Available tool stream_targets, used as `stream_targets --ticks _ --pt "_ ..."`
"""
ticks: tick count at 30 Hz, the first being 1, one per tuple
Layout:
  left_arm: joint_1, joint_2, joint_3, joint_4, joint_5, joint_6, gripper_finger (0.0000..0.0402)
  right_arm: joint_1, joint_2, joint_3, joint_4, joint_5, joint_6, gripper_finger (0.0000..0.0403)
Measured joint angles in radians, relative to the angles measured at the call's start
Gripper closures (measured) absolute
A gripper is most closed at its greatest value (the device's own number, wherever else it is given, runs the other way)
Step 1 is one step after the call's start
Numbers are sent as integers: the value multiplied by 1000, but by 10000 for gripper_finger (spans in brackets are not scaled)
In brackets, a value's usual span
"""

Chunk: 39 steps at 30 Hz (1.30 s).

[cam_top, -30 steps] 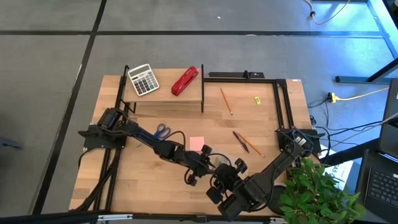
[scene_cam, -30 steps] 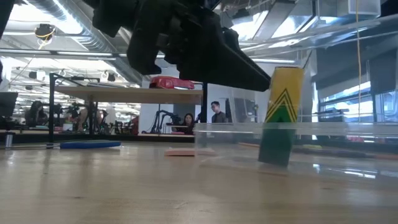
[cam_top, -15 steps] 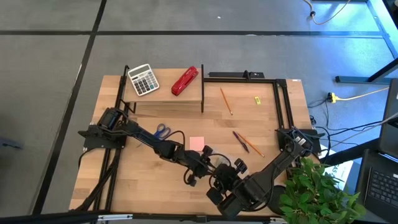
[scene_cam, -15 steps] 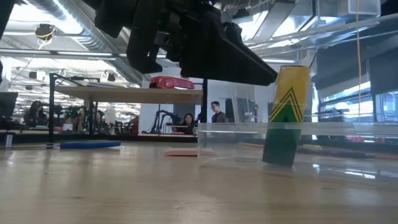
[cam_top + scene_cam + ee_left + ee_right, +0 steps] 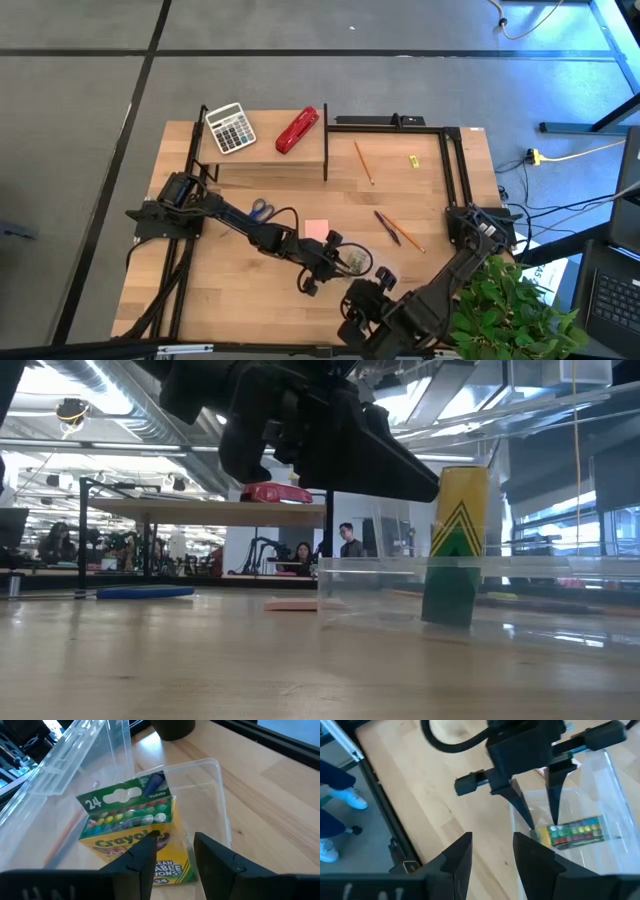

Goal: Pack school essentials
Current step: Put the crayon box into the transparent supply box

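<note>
Crayon box (image 5: 130, 827) status: left pincer (image 5: 172, 837) is clamped on it, a finger on either side, inside the clear container (image 5: 220, 795). The container sits near the desk (image 5: 220, 290) front edge, roughly mid-width. From the low view the box (image 5: 455, 540) stands upright, slightly tilted, bottom end down in the container. Top flap is open, crayon tips visible.

Right pincer (image 5: 492, 840) has its fingers apart with nothing between them. It hangs over the front part of the desk, just front of the container, looking back at the left pincer and the box (image 5: 572, 832).

Loose on the desk:
- blue-handled scissors (image 5: 261, 209), left of centre, partly under the left arm
- pink sticky-note pad (image 5: 316, 230), centre, just behind the container
- dark pen (image 5: 386, 227) and an orange pencil (image 5: 405, 235), side by side, right of centre
- second orange pencil (image 5: 363, 162), toward the back edge
- small yellow piece (image 5: 413, 161), near the back-right corner

Raised shelf (image 5: 262, 152) at the back-left corner carries the calculator (image 5: 230, 127) and the red stapler (image 5: 297, 130), apart from each other.

Plant (image 5: 510, 310) at the front-right corner. People (image 5: 350, 545) visible in the room beyond, well away from the desk.
</note>
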Motion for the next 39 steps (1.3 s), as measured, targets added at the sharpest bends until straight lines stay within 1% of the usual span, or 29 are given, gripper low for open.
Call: stream_targets --ticks 8,13,17,21,28,33,39 --pt "0 0 0 0 -2 0 278 -5 1 -12 71 8 -164 258" --pt "0 0 0 0 -2 0 278 -11 4 -92 114 -19 -168 258" --pt "0 0 0 0 -2 0 278 -18 5 -150 135 -20 -168 258" --pt "0 0 0 0 -2 0 278 -25 4 -186 138 -9 -242 258" --pt "0 0 0 -1 -3 -1 278 -54 5 -264 134 -42 -273 258" --pt "0 0 0 -1 -3 -2 278 -69 5 -274 124 -45 -298 258" --pt "0 0 0 -17 -3 -2 278 -73 5 -274 61 -61 -270 258"
